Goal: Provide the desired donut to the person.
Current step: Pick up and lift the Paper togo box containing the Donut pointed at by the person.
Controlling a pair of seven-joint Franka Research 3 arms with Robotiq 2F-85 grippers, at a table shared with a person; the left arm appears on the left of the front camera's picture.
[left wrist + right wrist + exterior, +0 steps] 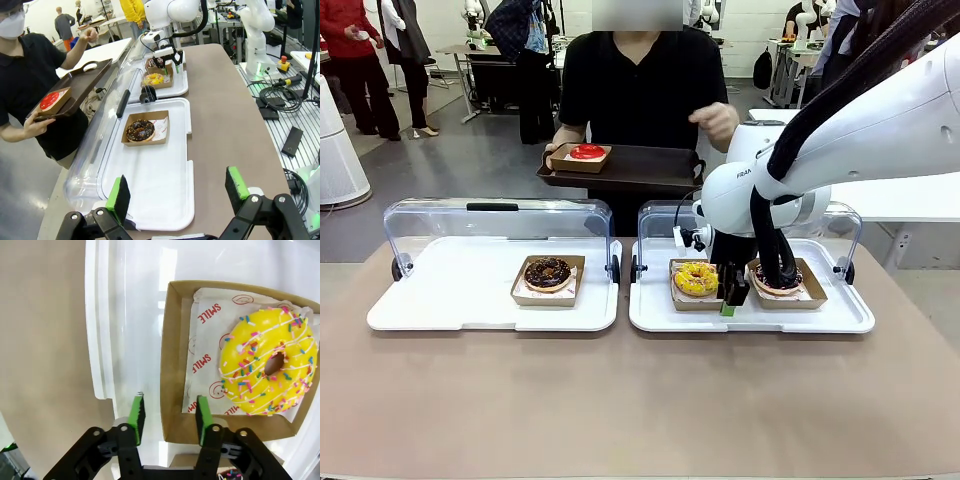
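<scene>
The left gripper (177, 189) hung wide open and empty off to the left of the left tray (440, 300), where a chocolate donut (548, 272) sat. At the far side the person (640, 90) held a dark tray (655, 166) with a red donut (587, 152). On the right tray (655, 315), the right gripper (169, 407) stood parted astride the near wall of the box (172, 355) holding the yellow donut (267, 362), not yet pinching it.

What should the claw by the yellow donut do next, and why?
Probably pinch shut: the right claw straddles the wall of the cardboard tray holding the yellow donut, pads not yet touching it.
</scene>
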